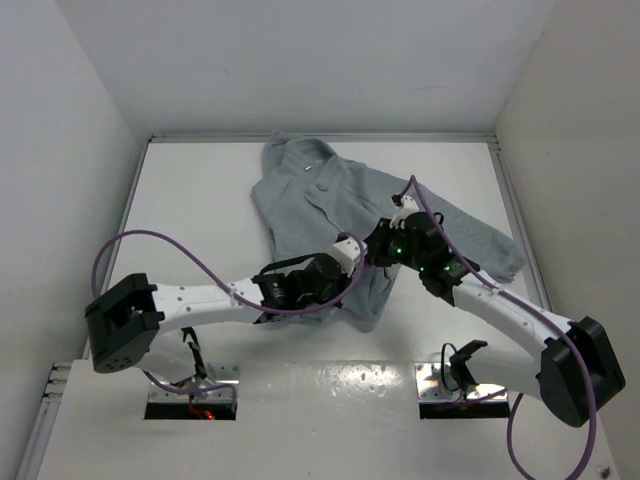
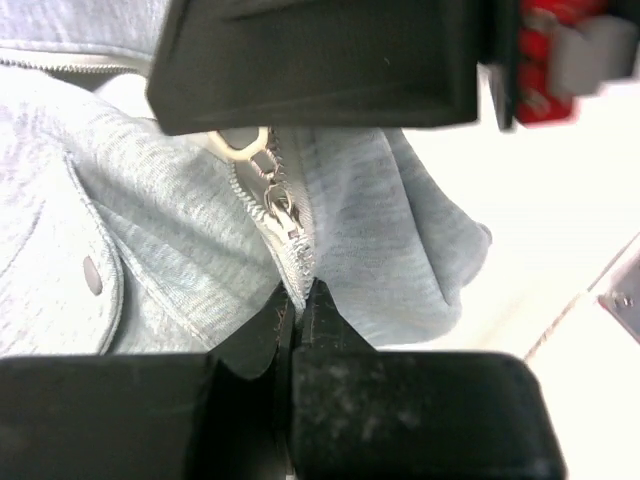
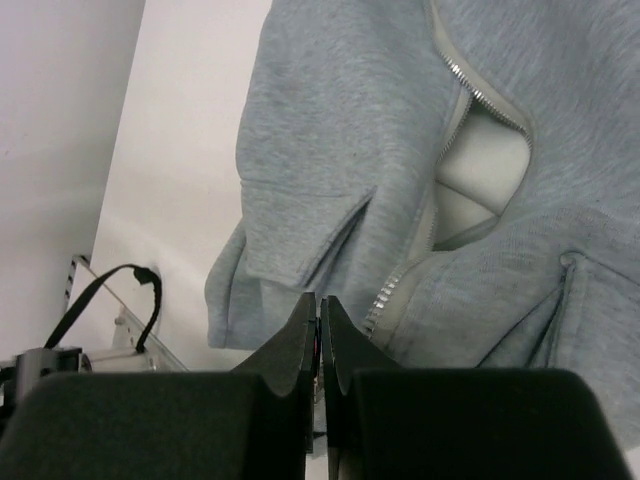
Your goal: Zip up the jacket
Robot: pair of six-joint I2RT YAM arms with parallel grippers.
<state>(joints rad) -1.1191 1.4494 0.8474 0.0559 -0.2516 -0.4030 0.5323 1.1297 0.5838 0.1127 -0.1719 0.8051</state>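
Well, the jacket (image 1: 330, 205) lies in the middle of the desk (image 1: 190, 200), its collar toward 12 o'clock. My left pincer (image 2: 300, 300) is clenched on the jacket's bottom edge, right by the zip. My right pincer (image 3: 318, 312) is clenched too, but I cannot tell on what. The slider (image 2: 268, 165) sits low, at 12 o'clock from my left pincer. The zip above it gapes open, so I think most of the zipping is not yet done. I see no words to read.

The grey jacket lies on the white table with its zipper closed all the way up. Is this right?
No. The jacket lies on the table, but its zipper is not fully closed: the right wrist view shows its sides parted.
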